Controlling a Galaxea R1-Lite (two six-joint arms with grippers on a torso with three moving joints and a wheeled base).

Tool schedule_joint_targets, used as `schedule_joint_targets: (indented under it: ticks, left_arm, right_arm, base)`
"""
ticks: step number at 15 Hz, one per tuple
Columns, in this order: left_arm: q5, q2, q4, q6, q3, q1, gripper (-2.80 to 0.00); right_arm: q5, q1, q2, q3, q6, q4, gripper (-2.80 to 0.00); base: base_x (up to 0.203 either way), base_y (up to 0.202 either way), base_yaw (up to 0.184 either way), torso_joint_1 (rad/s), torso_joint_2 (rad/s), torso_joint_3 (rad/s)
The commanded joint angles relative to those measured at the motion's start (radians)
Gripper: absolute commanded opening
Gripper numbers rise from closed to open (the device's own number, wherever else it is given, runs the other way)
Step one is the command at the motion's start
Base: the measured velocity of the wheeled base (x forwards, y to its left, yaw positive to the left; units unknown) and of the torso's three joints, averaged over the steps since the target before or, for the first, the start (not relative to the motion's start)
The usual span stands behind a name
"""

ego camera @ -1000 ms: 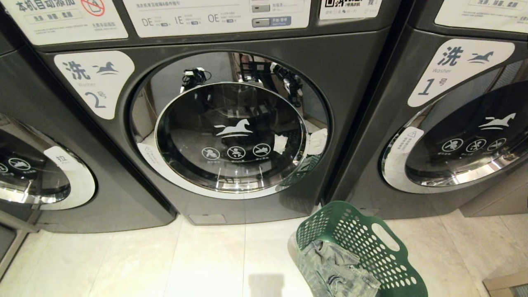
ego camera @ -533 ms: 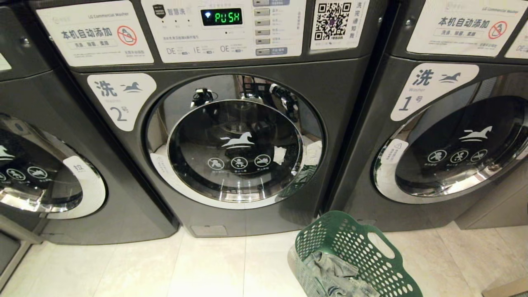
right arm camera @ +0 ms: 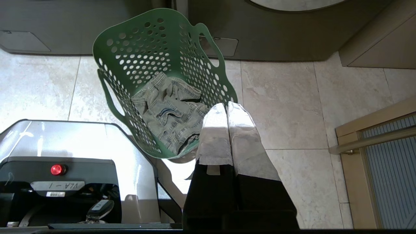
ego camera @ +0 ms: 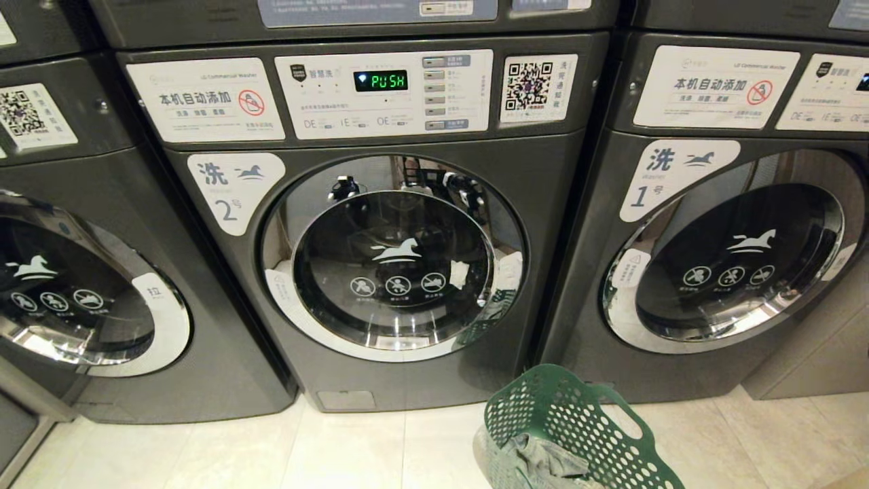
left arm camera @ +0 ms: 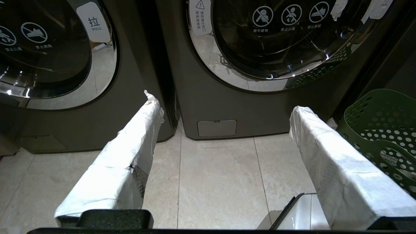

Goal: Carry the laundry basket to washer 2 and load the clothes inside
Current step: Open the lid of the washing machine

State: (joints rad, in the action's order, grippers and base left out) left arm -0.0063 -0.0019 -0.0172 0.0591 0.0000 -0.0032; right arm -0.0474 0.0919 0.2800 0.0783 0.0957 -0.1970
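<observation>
The green perforated plastic laundry basket [ego camera: 577,435] stands on the pale tiled floor [ego camera: 353,448] just in front of the seam between the dark grey front-loading washer marked 2 [ego camera: 380,238] and the matching grey washer marked 1 [ego camera: 733,231] to its right; inside the basket lies a crumpled piece of faded light-blue denim clothing [right arm camera: 169,112], filling its bottom; the round glass door [ego camera: 394,268] of washer 2 is closed, its chrome ring mirroring the basket, and the small green display [ego camera: 380,81] on the white control panel above reads PUSH; a third grey washer [ego camera: 81,285] of the same kind stands on the far left; the left claw [left arm camera: 224,107] hangs low before washer 2 with its two white-wrapped fingers [left arm camera: 130,152] spread wide and nothing between them, only floor tiles; the right claw [right arm camera: 227,109] is above the near rim of the basket, its white-wrapped fingers pressed flat together and holding nothing; beside it shows the grey top of the robot's wheeled base [right arm camera: 81,143] with a small red light.
</observation>
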Motion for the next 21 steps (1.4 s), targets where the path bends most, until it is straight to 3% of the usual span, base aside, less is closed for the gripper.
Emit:
schedule_joint_targets:
  ticks: [1,11,21]
  left_arm:
    - [0.0,-0.001,-0.001,0.001,0.002,0.0,0.0]
    - [0.0,-0.001,-0.001,-0.001,0.002,0.0,0.0]
    - [-0.001,0.0,0.0,0.002,0.002,0.0,0.0]
  right_arm:
    - [0.0,0.0,0.002,0.0,0.001,-0.001,-2.8]
    - [0.0,0.0,0.002,0.0,-0.002,-0.001,-2.8]
    - [0.003,0.0,0.002,0.0,-0.005,-0.001,-2.8]
  base:
    - [0.0,0.0,0.0,0.005,0.0,0.046]
    - [-0.007,0.0,0.0,0.001,0.0,0.016]
    - [-0.164,0.0,0.001,0.003,0.0,0.003]
